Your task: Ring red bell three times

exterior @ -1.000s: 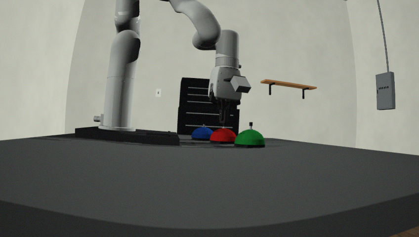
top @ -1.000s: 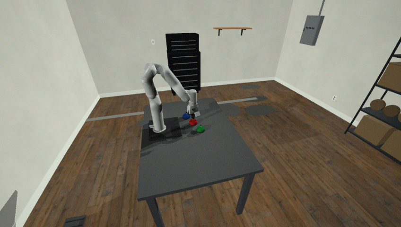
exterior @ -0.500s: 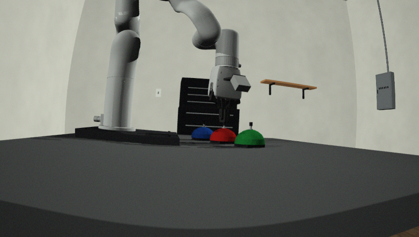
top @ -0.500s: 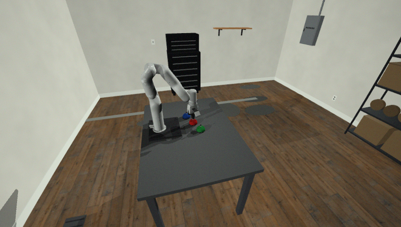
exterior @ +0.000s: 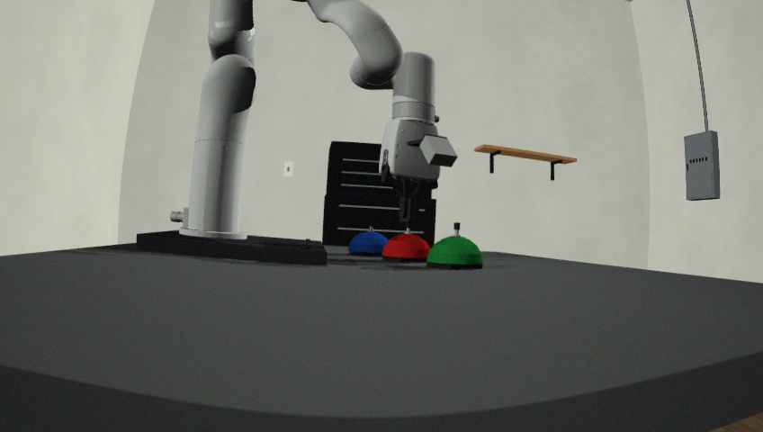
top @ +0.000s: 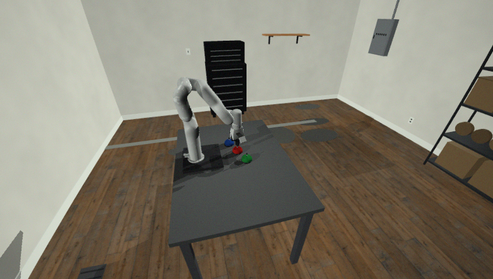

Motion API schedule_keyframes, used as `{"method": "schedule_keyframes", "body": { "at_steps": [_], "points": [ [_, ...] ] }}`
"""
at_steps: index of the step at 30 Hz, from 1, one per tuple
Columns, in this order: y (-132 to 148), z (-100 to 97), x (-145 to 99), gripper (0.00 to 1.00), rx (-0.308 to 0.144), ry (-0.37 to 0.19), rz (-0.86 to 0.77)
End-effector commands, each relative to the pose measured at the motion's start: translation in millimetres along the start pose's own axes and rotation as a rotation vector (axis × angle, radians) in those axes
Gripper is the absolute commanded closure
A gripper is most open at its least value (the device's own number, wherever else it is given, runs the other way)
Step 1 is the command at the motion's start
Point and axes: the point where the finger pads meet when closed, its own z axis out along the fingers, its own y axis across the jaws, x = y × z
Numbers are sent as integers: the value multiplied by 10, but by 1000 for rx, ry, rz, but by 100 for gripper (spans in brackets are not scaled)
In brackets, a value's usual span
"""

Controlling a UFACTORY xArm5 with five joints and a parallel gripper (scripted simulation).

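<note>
- I see the red bell (exterior: 406, 247) on the dark surface (exterior: 321, 331), the middle one in a row of three, with the blue bell (exterior: 367, 242) just beside it toward the arm's base plate (exterior: 160, 241) and the green bell (exterior: 453, 252) just beside it on the other side.
- My tool (exterior: 406, 216) hangs point-down straight over the red bell, its fingers pressed together with nothing between them.
- From the exterior view there is a small gap between the fingertips and the red bell's top; I cannot tell how far its button stands up.
- The green bell's button (exterior: 456, 228) stands clear above its dome.
- From the top view the tool (top: 237, 141) sits directly over the red bell (top: 236, 150).
- I can read no brand, label or writing on the bells, the arm or the grey wall box (exterior: 701, 166).
</note>
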Motion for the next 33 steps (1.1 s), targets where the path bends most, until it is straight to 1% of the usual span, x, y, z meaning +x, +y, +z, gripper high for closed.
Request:
{"method": "schedule_keyframes", "body": {
  "at_steps": [1, 15, 25, 33],
  "points": [
    [-12, -10, 3, 100, 3, 1, 0],
    [-12, -11, 3, 100, 3, 1, 0],
    [-19, -68, -1, 100, 3, 1, 0],
    [-19, -72, -1, 100, 3, 1, 0]
  ]
}}
